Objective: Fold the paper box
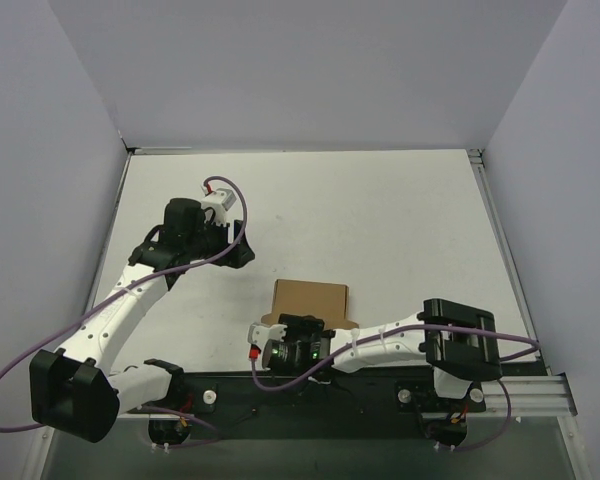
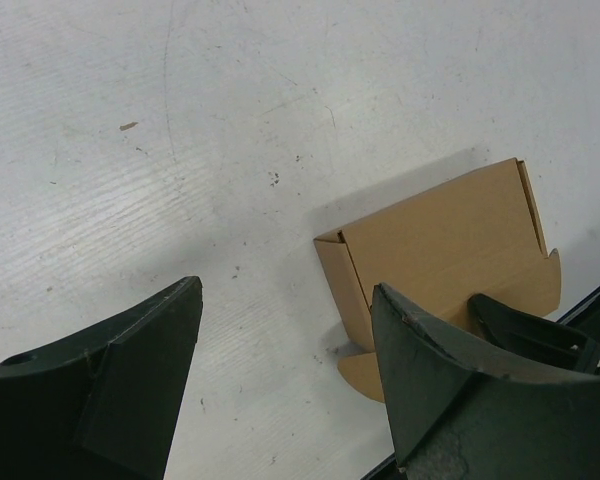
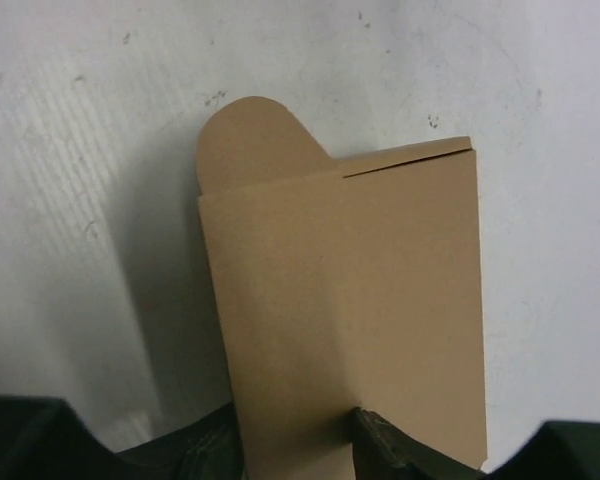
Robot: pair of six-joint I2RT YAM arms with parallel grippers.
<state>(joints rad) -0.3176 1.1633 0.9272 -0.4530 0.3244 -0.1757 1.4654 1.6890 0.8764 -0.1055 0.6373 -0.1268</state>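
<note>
The paper box [image 1: 310, 300] is a plain brown cardboard piece lying on the white table near its front edge, with a rounded tab sticking out at one end. In the right wrist view the paper box [image 3: 350, 300] fills the centre, its rounded tab at the far end. My right gripper [image 1: 300, 324] reaches in from the near side. The jaws of the right gripper [image 3: 280, 450] are closing on the box's near edge, one finger pressing on the top face. My left gripper [image 1: 238, 252] hovers open behind and left of the box. The left wrist view has the left gripper [image 2: 285, 300] over bare table beside the paper box [image 2: 450, 240].
The white table [image 1: 380, 220] is walled in by white panels at the left, back and right. A metal rail [image 1: 520, 395] and the arm bases run along the near edge. Purple cables loop off both arms.
</note>
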